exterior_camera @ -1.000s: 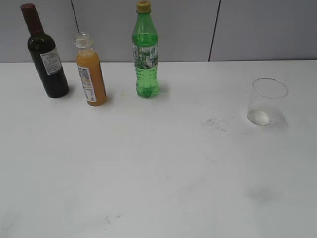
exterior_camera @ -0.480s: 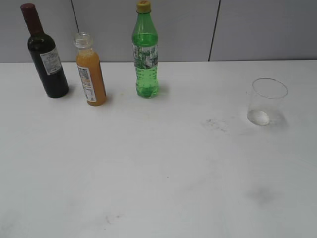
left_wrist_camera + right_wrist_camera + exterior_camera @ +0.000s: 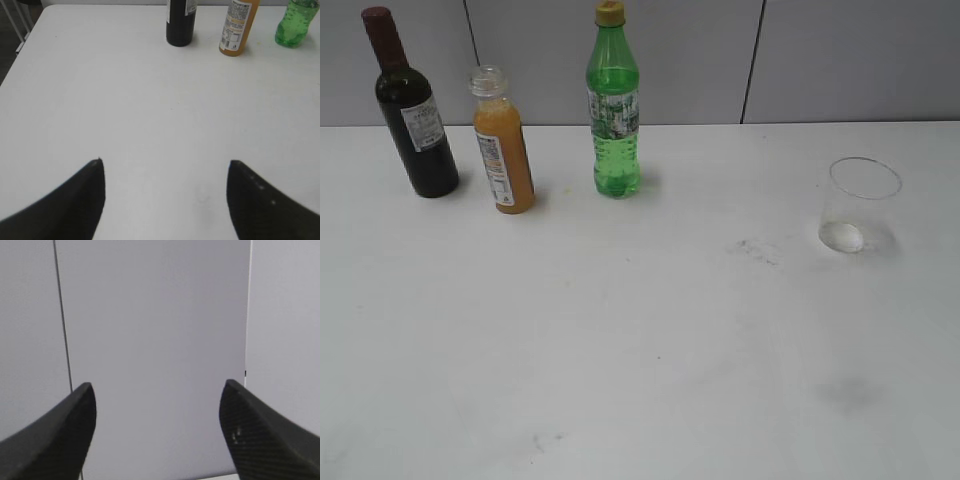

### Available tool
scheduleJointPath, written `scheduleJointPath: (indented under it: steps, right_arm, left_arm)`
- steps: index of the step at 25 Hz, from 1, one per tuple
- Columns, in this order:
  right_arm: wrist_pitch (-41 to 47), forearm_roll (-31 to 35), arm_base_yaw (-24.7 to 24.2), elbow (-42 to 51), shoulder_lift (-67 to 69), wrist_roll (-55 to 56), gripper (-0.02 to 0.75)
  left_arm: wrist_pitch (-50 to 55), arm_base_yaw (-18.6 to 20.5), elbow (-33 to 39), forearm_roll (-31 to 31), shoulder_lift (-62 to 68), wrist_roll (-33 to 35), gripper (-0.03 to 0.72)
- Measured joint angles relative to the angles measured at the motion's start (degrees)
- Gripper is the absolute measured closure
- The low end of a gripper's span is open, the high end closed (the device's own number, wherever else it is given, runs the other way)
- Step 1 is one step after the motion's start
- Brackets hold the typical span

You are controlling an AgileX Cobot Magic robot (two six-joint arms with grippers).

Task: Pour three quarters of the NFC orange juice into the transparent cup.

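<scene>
The NFC orange juice (image 3: 503, 145) stands upright and capless at the back left of the white table, nearly full; its lower part shows at the top of the left wrist view (image 3: 238, 27). The transparent cup (image 3: 858, 205) stands empty at the right. Neither arm appears in the exterior view. My left gripper (image 3: 165, 165) hangs open over bare table, well short of the bottles, nothing between its fingers. My right gripper (image 3: 157, 387) is open too, facing the grey wall panels with nothing between its fingers.
A dark wine bottle (image 3: 415, 110) stands left of the juice and a green bottle (image 3: 614, 105) to its right, all in a row near the back wall. The table (image 3: 640, 330) shows faint smudges. Its left edge (image 3: 20, 47) shows in the left wrist view.
</scene>
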Motion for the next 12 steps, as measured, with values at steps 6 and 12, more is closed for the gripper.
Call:
scheduleJointPath:
  steps: [6, 12]
  right_arm:
    - [-6.24, -5.17, 0.00, 0.00, 6.34, 1.89, 0.147]
    - [-9.40, -22.69, 0.00, 0.05, 13.69, 15.21, 0.147]
  left_arm:
    - [0.00, 0.00, 0.00, 0.00, 0.00, 0.00, 0.104]
    - [0.00, 0.00, 0.00, 0.00, 0.00, 0.00, 0.104]
